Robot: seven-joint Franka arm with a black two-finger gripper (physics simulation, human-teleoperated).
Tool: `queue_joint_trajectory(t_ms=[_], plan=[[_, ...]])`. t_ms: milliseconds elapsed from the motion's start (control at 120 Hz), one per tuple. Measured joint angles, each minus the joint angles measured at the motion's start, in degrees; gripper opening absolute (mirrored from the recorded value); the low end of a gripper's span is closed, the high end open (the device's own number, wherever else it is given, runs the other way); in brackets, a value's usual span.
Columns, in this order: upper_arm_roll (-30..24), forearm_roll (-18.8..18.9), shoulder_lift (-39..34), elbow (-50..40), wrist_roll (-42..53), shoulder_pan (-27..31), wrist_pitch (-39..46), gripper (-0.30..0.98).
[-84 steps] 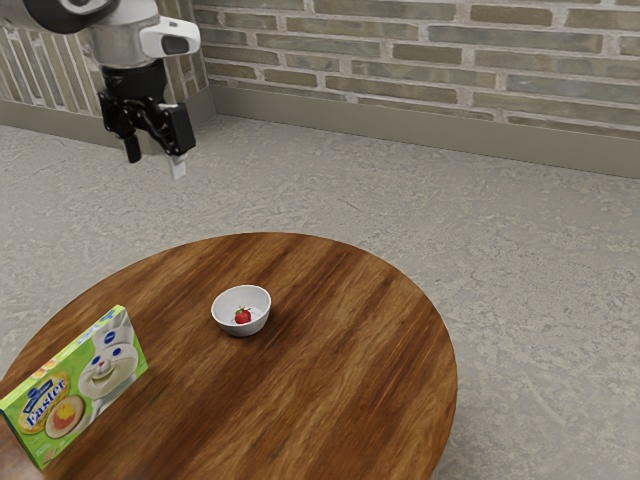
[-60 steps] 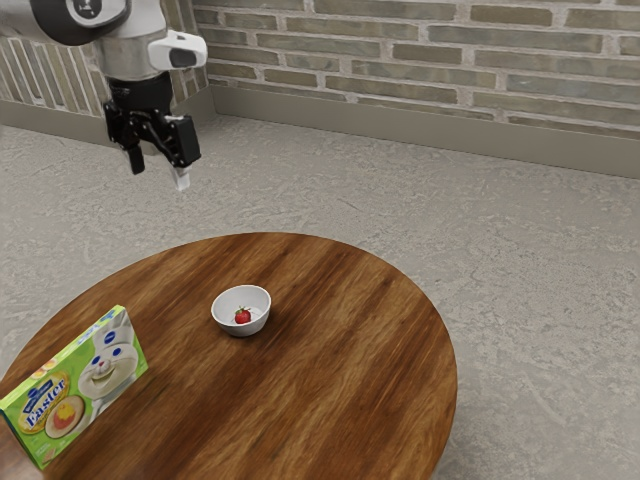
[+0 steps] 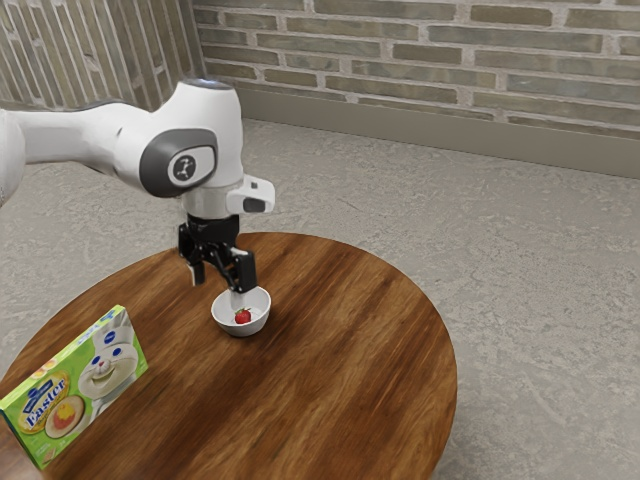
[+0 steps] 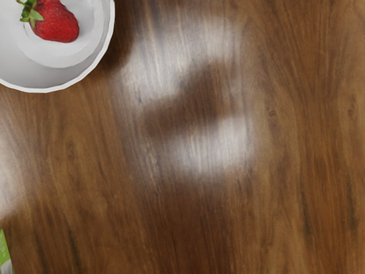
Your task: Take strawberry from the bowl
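My black gripper (image 3: pixel 218 287) hangs above the table with its two fingers apart and nothing between them. In the exterior view one fingertip overlaps the back rim of the white bowl (image 3: pixel 258 323), and the hand is up and to the left of it. Inside the bowl lies the red strawberry (image 3: pixel 243 316). From the wrist camera, the bowl (image 4: pixel 54 81) is cut off at a corner, off to one side of the hand, with the strawberry (image 4: pixel 55 21) and its green leaves visible inside.
A green Easter cookie box (image 3: pixel 82 385) stands on the round wooden table (image 3: pixel 330 390), at the exterior view's lower left. Its edge (image 4: pixel 5 254) also enters the wrist view. A brick wall (image 3: pixel 430 60) rises beyond the floor.
My arm has come down and toward the exterior view's right, bringing the gripper from over the floor to near the bowl. Bowl, strawberry and box have not moved.
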Motion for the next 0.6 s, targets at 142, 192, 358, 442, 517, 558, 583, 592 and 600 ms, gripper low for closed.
queue_joint_trajectory(t_ms=[142,192,358,442,517,558,583,592,600], plan=[[0.0,0.3,1.8,-0.1,1.7,-0.2,4.1,0.69],[0.0,1.7,2.3,-0.1,3.6,-0.2,5.0,0.69],[0.0,3.7,2.9,0.1,7.6,0.5,7.1,0.69],[0.1,1.4,2.9,0.3,3.0,0.9,7.7,0.69],[1.0,-1.2,3.4,0.4,-2.3,0.5,8.1,0.69],[1.8,-2.3,3.5,0.3,-5.1,0.2,8.2,0.69],[2.6,-2.8,3.4,0.3,-6.8,-0.4,8.5,0.69],[2.9,-2.9,3.4,0.3,-7.3,-0.5,8.6,0.69],[3.2,-3.1,3.3,0.3,-7.8,-0.6,8.7,0.69]])
